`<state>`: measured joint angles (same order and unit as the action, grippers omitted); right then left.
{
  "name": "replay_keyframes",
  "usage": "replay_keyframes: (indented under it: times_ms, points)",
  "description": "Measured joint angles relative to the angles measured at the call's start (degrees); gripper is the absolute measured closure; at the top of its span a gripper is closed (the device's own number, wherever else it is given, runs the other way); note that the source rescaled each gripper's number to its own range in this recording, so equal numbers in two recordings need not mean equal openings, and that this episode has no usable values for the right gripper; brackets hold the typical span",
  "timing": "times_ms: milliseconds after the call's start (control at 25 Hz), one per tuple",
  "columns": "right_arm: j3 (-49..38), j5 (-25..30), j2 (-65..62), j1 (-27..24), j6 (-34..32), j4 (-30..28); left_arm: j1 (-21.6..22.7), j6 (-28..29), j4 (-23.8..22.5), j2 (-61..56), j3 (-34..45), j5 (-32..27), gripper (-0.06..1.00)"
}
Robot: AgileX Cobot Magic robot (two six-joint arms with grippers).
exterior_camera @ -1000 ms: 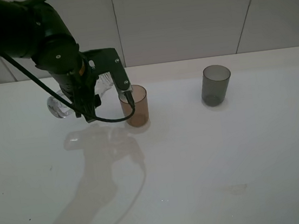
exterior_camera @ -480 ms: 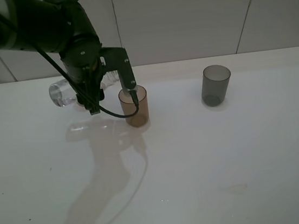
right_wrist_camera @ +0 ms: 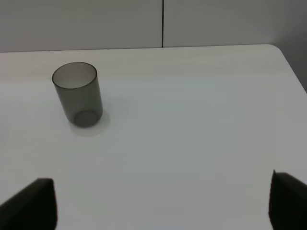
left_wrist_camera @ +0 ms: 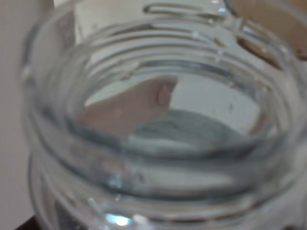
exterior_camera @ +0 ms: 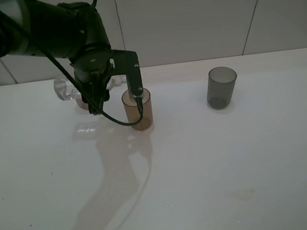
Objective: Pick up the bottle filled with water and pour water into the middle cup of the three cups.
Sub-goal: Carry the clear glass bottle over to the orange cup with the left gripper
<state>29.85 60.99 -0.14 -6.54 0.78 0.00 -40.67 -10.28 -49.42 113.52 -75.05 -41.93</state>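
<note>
Clear threaded-neck plastic bottle tipped sideways beside the translucent amber tumbler.
Left pincer grips it; right pincer gapes wide.

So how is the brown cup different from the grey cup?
The brown cup is amber; the grey cup is smoky grey. The brown cup has the tipped bottle held next to it; the grey cup stands alone, farther right. Both are upright, see-through and handleless, and they look the same size.
</note>
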Motion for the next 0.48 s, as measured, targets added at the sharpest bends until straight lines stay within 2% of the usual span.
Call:
replay_keyframes:
  times_ms: [480]
  points:
    - [0.0, 0.0, 0.0, 0.0, 0.0, 0.0, -0.3, -1.3, -7.0, 0.5, -0.1, -0.2, 0.93]
